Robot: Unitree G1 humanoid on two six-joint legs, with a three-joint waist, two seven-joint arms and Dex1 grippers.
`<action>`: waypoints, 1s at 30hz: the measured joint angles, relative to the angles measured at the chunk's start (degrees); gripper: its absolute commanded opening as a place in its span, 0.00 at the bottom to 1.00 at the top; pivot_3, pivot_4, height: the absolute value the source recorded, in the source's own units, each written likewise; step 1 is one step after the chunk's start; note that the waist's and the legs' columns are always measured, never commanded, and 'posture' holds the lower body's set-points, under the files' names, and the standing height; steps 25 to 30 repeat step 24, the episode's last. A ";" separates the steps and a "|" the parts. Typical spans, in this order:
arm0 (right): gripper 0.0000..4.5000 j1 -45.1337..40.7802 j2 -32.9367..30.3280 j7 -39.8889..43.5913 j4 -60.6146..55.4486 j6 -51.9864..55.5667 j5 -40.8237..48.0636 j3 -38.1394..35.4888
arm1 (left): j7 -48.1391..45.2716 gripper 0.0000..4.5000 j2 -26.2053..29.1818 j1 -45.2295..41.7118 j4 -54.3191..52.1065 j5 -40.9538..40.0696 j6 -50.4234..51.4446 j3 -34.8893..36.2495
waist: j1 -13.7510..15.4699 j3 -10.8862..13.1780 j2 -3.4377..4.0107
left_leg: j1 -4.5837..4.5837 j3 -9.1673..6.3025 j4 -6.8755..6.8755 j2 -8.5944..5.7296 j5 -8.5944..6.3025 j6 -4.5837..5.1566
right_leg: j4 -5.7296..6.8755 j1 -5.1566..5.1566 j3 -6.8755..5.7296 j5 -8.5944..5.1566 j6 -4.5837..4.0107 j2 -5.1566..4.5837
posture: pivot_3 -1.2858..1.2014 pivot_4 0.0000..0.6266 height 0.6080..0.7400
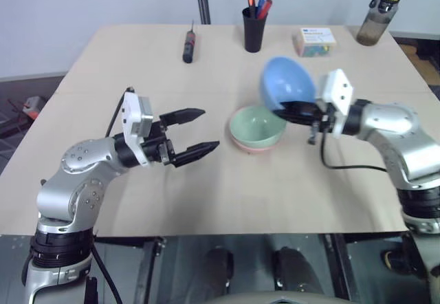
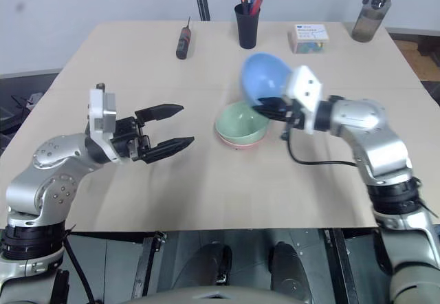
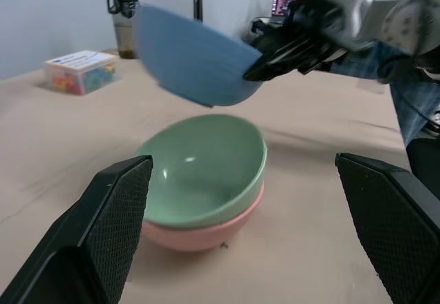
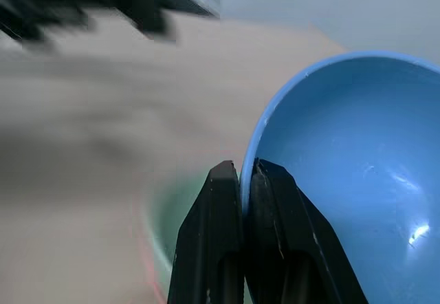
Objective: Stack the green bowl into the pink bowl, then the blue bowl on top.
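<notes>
Carrying blue bowl (image 1: 287,82) tilted, rim pinched in shut right gripper (image 1: 289,109), just above and beside green bowl (image 1: 256,126) nested in pink bowl (image 3: 199,232). Left gripper (image 1: 194,133) wide open, empty, level, apart.

We are seeing bare table (image 1: 206,187) lying open between our left gripper (image 1: 195,132) and the green bowl (image 1: 256,126); the blue bowl (image 1: 285,84) is hanging tilted over it, crowding the approach from above.
</notes>
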 measured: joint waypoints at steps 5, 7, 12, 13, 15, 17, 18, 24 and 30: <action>0.55 -0.27 -0.14 2.06 2.68 0.28 -2.17 3.78 | 0.91 1.00 0.00 0.85 -0.20 0.18 -0.32 0.48 | -0.02 0.00 0.00 | -0.07 0.00 -0.21 -0.06 0.00 -0.01 | -0.19 -0.02 0.00 0.01 0.00 -0.03 | 0.52 0.24 1.00; 0.72 -0.28 -0.82 2.51 3.25 -0.06 -2.73 3.83 | 1.42 1.00 0.00 1.13 -0.45 0.18 -0.33 0.73 | -0.35 0.00 0.00 | -0.07 0.00 -0.29 -0.02 0.01 -0.02 | -0.19 -0.06 -0.01 0.01 0.00 0.01 | 0.52 0.24 1.00; 1.00 0.51 -2.11 3.00 3.27 -0.23 -2.56 2.56 | 2.31 1.00 0.05 2.19 -0.84 0.23 -0.37 1.06 | -0.57 0.00 0.00 | -0.07 0.05 -0.30 -0.02 0.01 -0.02 | -0.20 -0.06 0.04 0.01 0.00 0.00 | 0.52 0.24 1.00; 1.00 1.49 -2.52 2.74 2.73 -0.12 -2.12 1.22 | 2.81 1.00 0.16 2.89 -0.97 0.46 -0.34 1.05 | -0.54 0.00 0.00 | -0.07 0.05 -0.30 -0.02 0.01 -0.02 | -0.20 -0.06 0.04 0.01 0.00 0.00 | 0.52 0.24 1.00; 1.00 4.75 -3.50 1.81 -0.33 0.88 -0.21 -2.36 | 4.18 1.00 0.94 4.87 -1.81 1.92 -0.29 1.13 | -0.42 0.00 0.00 | -0.09 0.03 -0.35 -0.02 0.01 -0.02 | -0.23 -0.06 0.02 0.00 0.00 -0.01 | 0.52 0.24 1.00; 1.00 7.70 -5.30 1.72 -3.27 1.90 1.52 -5.14 | 4.95 1.00 1.60 6.23 -2.11 2.66 -0.07 1.29 | -0.18 0.00 0.00 | -0.12 0.00 -0.37 -0.03 0.00 -0.01 | -0.27 -0.07 0.00 0.00 0.00 -0.03 | 0.52 0.24 1.00; 1.00 11.05 -7.31 1.78 -6.02 3.15 3.22 -8.03 | 5.22 1.00 2.04 7.42 -2.42 2.73 0.14 1.63 | 0.00 0.00 0.00 | -0.14 -0.02 -0.37 -0.03 0.00 -0.01 | -0.30 -0.06 -0.01 0.00 0.00 -0.05 | 0.52 0.24 1.00; 1.00 28.47 -16.04 1.08 -13.46 8.94 9.10 -25.94 | 3.64 1.00 5.73 13.59 -2.76 2.49 0.48 5.49 | -0.10 -0.01 0.02 | 0.05 0.04 -0.37 0.04 -0.13 0.21 | -0.26 0.08 0.07 0.00 -0.01 -0.09 | 0.52 0.24 1.00; 1.00 28.47 -16.04 1.08 -13.46 8.94 9.10 -25.94 | 3.64 1.00 5.73 13.59 -2.76 2.49 0.48 5.49 | -0.10 -0.01 0.02 | 0.05 0.04 -0.37 0.04 -0.13 0.21 | -0.26 0.08 0.07 0.00 -0.01 -0.09 | 0.52 0.24 1.00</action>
